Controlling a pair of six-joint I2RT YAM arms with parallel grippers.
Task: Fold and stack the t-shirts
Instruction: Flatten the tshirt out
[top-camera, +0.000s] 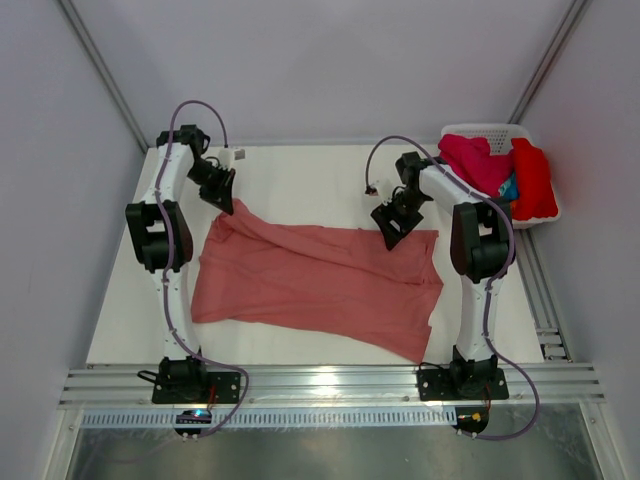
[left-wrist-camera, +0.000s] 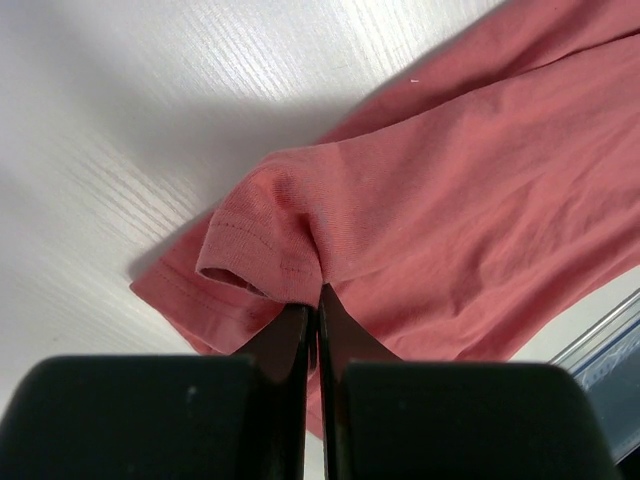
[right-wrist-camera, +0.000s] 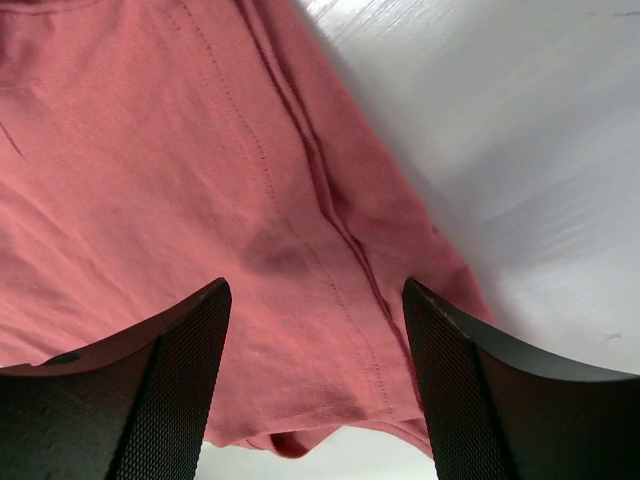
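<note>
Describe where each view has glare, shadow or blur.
Top external view: even light, one glare patch on the metal rail. Left wrist view: glare whitens the table, the salmon t-shirt casts a soft shadow there, the left gripper pinching it is dark, slightly blurred. Right wrist view: glare on the table, a dark spot on the shirt between the fingers of the open right gripper.

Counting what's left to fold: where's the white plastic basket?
Top view: the white plastic basket sits at the table's far right corner, beyond the right arm.
</note>
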